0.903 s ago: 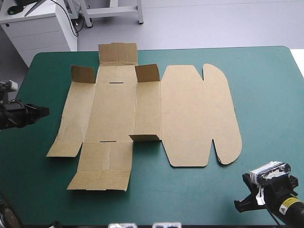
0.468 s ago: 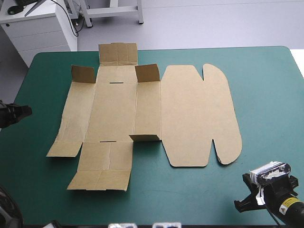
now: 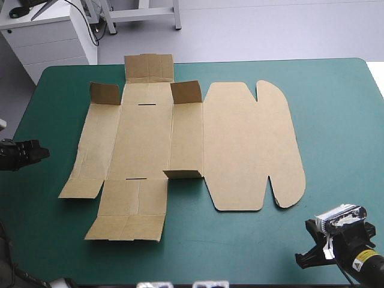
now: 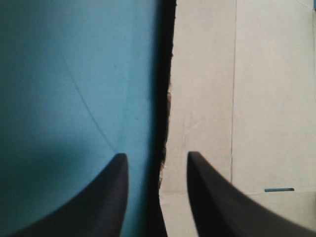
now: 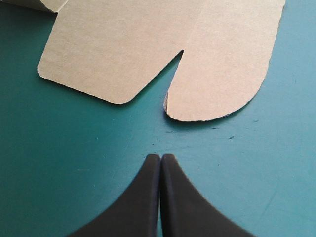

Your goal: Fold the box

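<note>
The brown box [image 3: 240, 144] lies mostly flat on the teal-green table [image 3: 336, 108], the left gripper [image 4: 155, 157] parted facing its left edge, the right gripper [image 5: 160, 156] pressed closed just short of its rounded flap [image 5: 227, 64].

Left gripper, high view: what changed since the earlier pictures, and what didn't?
The black-finned left gripper drew back toward the teal-green table's left edge, then edged slightly back toward the flat brown cardboard box sheet; its jaws stand open, holding nothing. The sheet and the right gripper, jaws shut, stayed put.
</note>
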`<state>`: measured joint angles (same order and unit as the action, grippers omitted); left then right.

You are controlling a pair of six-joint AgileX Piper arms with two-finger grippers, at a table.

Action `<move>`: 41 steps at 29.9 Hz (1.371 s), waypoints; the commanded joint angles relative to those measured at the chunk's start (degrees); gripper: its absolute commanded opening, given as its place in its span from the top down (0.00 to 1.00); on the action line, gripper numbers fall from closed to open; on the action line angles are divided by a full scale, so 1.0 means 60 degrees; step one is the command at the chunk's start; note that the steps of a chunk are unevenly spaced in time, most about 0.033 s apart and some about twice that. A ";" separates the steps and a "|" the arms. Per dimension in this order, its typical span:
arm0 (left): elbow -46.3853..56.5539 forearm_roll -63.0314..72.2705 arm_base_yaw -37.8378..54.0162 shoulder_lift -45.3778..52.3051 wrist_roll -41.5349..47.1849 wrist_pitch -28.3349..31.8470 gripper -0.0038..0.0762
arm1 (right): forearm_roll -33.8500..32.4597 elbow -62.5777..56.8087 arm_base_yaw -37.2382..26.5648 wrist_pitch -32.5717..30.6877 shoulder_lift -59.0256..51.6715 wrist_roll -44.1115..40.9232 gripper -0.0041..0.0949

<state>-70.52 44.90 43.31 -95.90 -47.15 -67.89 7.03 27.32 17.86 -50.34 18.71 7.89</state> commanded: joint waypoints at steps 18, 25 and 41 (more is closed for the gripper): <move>-0.0291 0.0726 -0.1914 -0.1914 0.0071 0.0312 0.33 | 0.0129 0.0220 0.0007 0.0621 0.0082 -0.0006 0.98; -0.0291 0.0705 -0.2314 -0.2335 0.0071 0.0315 0.36 | 0.0129 0.0220 0.0007 0.0621 0.0082 -0.0038 0.98; -0.0307 0.0528 -0.2293 -0.2335 -0.0117 -0.0604 0.95 | 0.0159 0.0220 0.0007 0.0621 0.0082 -0.0075 0.98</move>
<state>-72.21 47.15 30.04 -111.53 -46.83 -67.11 7.40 27.20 17.86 -50.34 18.71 7.44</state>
